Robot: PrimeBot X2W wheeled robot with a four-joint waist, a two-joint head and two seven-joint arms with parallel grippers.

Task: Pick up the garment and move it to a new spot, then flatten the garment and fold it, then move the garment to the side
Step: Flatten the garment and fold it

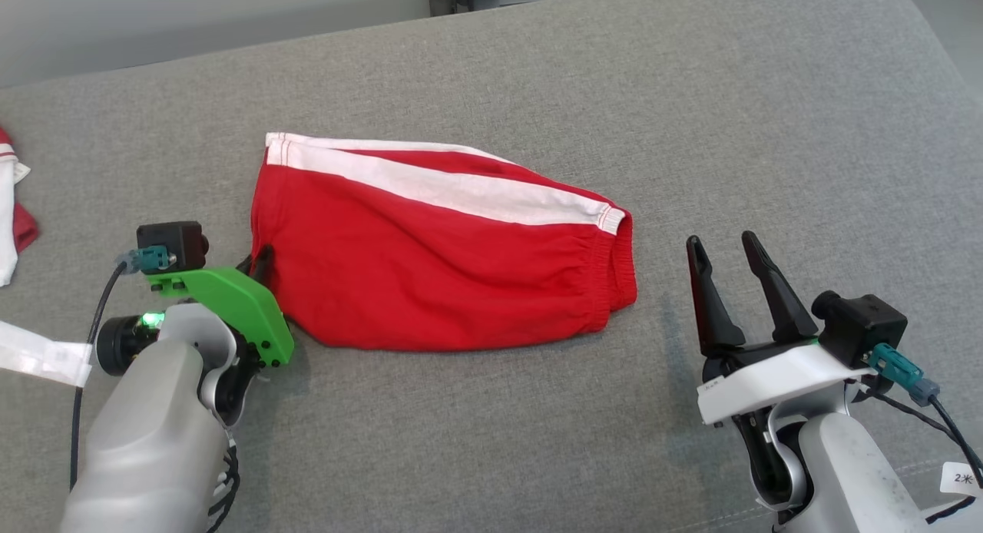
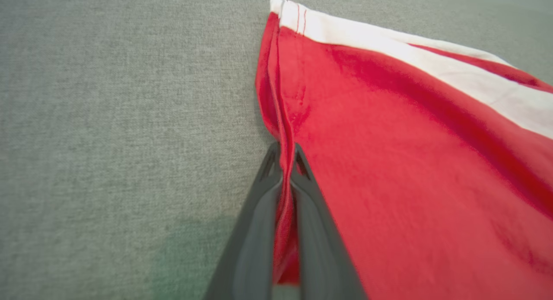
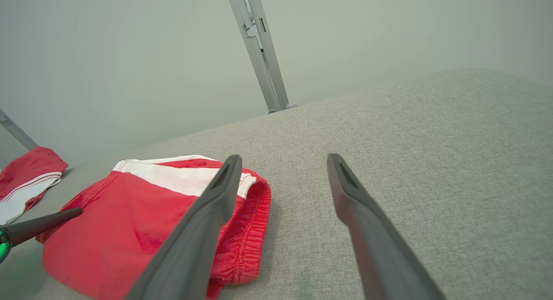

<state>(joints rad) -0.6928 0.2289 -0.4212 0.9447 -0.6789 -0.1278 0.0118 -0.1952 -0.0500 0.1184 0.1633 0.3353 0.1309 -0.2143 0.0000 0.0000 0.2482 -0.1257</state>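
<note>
1. We see the red fabric shorts with a white side stripe (image 1: 438, 264) lying on the grey woven-cloth surface (image 1: 537, 72), about mid-way across it and a little to our left. They lie flattened with soft creases.
2. The white stripe runs along the far edge of the shorts. The gathered elastic waistband points to our right and the stitched leg hem to our left.
3. Our left gripper (image 1: 261, 260) sits at the near left corner of the shorts. In the left wrist view, the left gripper (image 2: 285, 151) has its jaws pressed together on the folded hem edge of the shorts (image 2: 410, 161), and red cloth shows between the two dark fingers.
4. A bright green bracket (image 1: 238, 302) and a small black camera (image 1: 173, 245) sit on the left wrist.
5. Our right gripper (image 1: 722, 241) is near the waistband end, to its right and apart from the cloth. Its jaws are spread, with bare grey surface between them.
6. In the right wrist view, the right gripper (image 3: 284, 159) points past the waistband of the shorts (image 3: 129, 213).
7. A second red and white garment (image 1: 11, 210) lies at the far left edge of the surface, well apart from the shorts.
8. A grey metal post (image 3: 259, 53) rises behind the far edge of the surface against a pale wall.
</note>
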